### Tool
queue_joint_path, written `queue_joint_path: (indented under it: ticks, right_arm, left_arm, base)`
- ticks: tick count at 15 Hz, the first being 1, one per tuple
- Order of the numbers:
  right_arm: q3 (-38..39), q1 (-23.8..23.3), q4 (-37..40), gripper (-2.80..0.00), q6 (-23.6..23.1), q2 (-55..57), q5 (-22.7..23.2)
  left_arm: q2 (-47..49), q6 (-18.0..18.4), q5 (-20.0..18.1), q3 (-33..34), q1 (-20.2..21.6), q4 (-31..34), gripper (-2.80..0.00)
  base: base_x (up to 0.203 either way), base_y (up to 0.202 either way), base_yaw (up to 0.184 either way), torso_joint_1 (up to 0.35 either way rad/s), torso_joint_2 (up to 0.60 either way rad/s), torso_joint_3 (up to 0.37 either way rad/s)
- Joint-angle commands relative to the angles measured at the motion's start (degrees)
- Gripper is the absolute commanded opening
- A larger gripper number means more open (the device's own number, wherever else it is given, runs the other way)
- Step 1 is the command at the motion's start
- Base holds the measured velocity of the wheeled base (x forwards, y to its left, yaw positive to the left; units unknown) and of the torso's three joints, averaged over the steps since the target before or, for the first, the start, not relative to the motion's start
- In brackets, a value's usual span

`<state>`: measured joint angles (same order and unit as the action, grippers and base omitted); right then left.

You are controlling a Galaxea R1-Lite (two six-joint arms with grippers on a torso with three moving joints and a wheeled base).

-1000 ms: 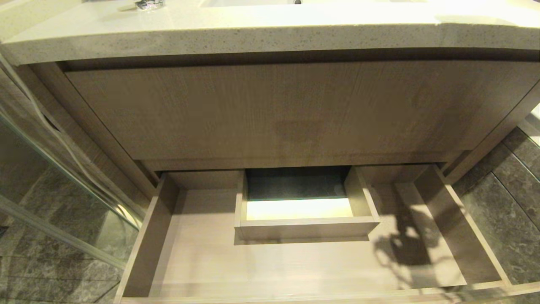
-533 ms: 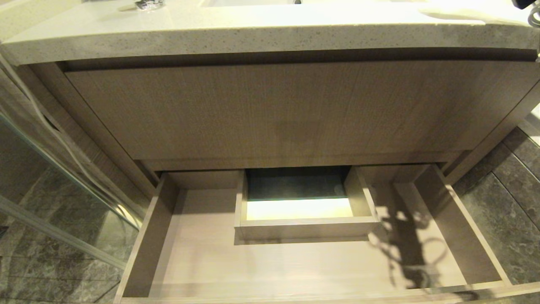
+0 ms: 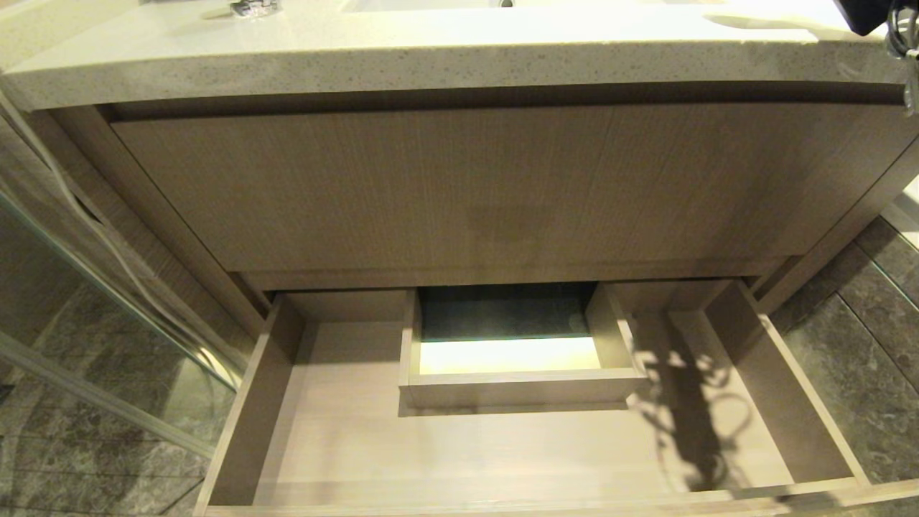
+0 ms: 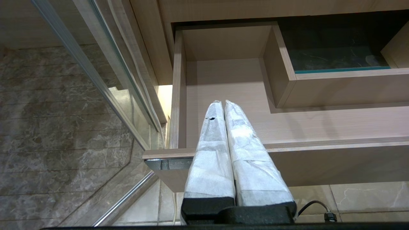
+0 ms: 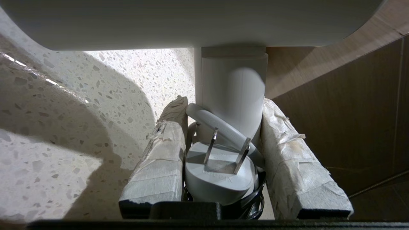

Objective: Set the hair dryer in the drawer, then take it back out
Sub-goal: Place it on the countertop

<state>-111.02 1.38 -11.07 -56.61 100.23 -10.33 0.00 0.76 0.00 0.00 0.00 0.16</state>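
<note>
The white hair dryer's handle [image 5: 235,92] stands between the taped fingers of my right gripper [image 5: 223,103], which is shut on it. Its body [image 5: 191,22] spans the view above, and its white plug [image 5: 217,172] and cord lie deep between the fingers. The dryer hangs over the edge of the speckled countertop [image 5: 64,127]. In the head view only a dark piece of the right arm [image 3: 861,13] shows, at the upper right. The wood-grain drawer [image 3: 244,424] is pulled out with nothing lying in it. My left gripper [image 4: 222,103] is shut and empty above the drawer's front left corner [image 4: 166,153].
A boxed cutout [image 3: 520,384] sits in the drawer's middle. A taller wood-grain panel [image 3: 467,187] stands above it under the countertop [image 3: 431,57]. A glass door with a metal frame [image 3: 108,323] is to the left. Dark tiled floor [image 3: 861,359] lies to the right.
The right arm's dark part has come into the head view at the upper right. Its shadow on the drawer floor has stayed in about the same place. The left arm has stayed still.
</note>
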Motion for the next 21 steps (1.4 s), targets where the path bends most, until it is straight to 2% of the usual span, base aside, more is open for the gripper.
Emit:
queue_joint_path:
  ticks: [1,21]
  right_arm:
    - [0.01,0.03,0.08,-2.80,-0.25,0.39,-0.05]
    - [0.98,0.20,3.02,-2.80,-0.25,-3.18,-0.49]
  left_arm:
    - [0.00,0.03,0.00,0.00,0.00,0.02,-2.80]
    - [0.00,0.03,0.00,0.00,0.00,0.02,-2.80]
  base:
    - [0.000,0.000,0.000,0.000,0.00,0.000]
    - [0.000,0.000,0.000,0.000,0.00,0.000]
